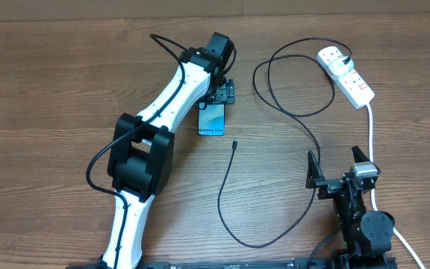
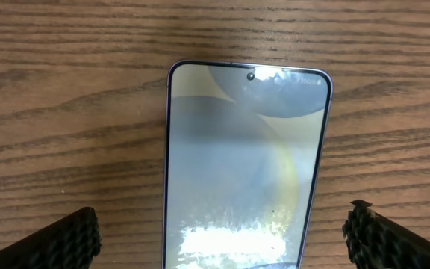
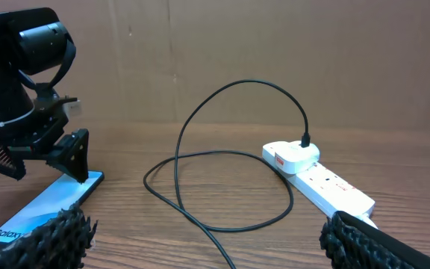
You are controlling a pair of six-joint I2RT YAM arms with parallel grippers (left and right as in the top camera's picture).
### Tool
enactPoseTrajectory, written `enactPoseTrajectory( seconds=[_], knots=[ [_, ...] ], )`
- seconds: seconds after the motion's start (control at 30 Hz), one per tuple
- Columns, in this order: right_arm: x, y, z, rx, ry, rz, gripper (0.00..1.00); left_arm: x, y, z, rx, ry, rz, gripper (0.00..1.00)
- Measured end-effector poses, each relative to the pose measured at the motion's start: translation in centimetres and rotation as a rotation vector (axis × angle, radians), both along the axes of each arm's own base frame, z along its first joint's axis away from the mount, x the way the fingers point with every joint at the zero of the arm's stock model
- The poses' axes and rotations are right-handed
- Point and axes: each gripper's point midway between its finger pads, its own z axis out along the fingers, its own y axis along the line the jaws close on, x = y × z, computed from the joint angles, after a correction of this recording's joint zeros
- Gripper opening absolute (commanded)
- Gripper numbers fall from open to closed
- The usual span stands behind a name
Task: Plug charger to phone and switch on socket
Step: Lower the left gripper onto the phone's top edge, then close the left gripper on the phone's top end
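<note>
The phone [image 1: 212, 119] lies flat with its light blue screen up and also shows in the left wrist view [image 2: 245, 164]. My left gripper [image 1: 219, 93] hangs open over its far end, the jaws straddling both long edges without touching. The charger [image 1: 226, 187] is a thin black cable whose connector tip [image 1: 234, 144] lies loose just right of the phone. Its white plug [image 1: 333, 58] sits in the socket [image 1: 349, 78], a white power strip at the back right. My right gripper [image 1: 334, 158] stands open and empty near the front right, and the cable [image 3: 192, 127] loops ahead of it.
The socket's thick white cord [image 1: 370, 142] runs down the table close past my right gripper. The left arm [image 1: 166, 112] stretches diagonally across the middle left. A brown cardboard wall [image 3: 275, 52] closes off the back.
</note>
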Motion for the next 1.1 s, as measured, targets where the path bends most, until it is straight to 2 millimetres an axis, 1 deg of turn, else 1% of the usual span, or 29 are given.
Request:
enactPoseTrajectory(
  seconds=[0.23, 0.4, 0.73, 1.1],
  knots=[
    [0.0, 0.0, 0.0, 0.000, -0.001, 0.000, 1.00, -0.2, -0.8, -0.8, 0.000, 0.005, -0.015, 1.00],
    [0.0, 0.0, 0.0, 0.000, 0.000, 0.000, 1.00, -0.2, -0.9, -1.0, 0.000, 0.008, -0.018, 1.00],
    [0.0, 0.0, 0.0, 0.000, -0.001, 0.000, 1.00, -0.7, -0.7, -3.1, 0.022, 0.051, -0.018, 1.00],
    [0.0, 0.0, 0.0, 0.000, 0.000, 0.000, 1.00, -0.7, -0.6, -3.2, 0.023, 0.055, -0.019, 1.00]
  ],
)
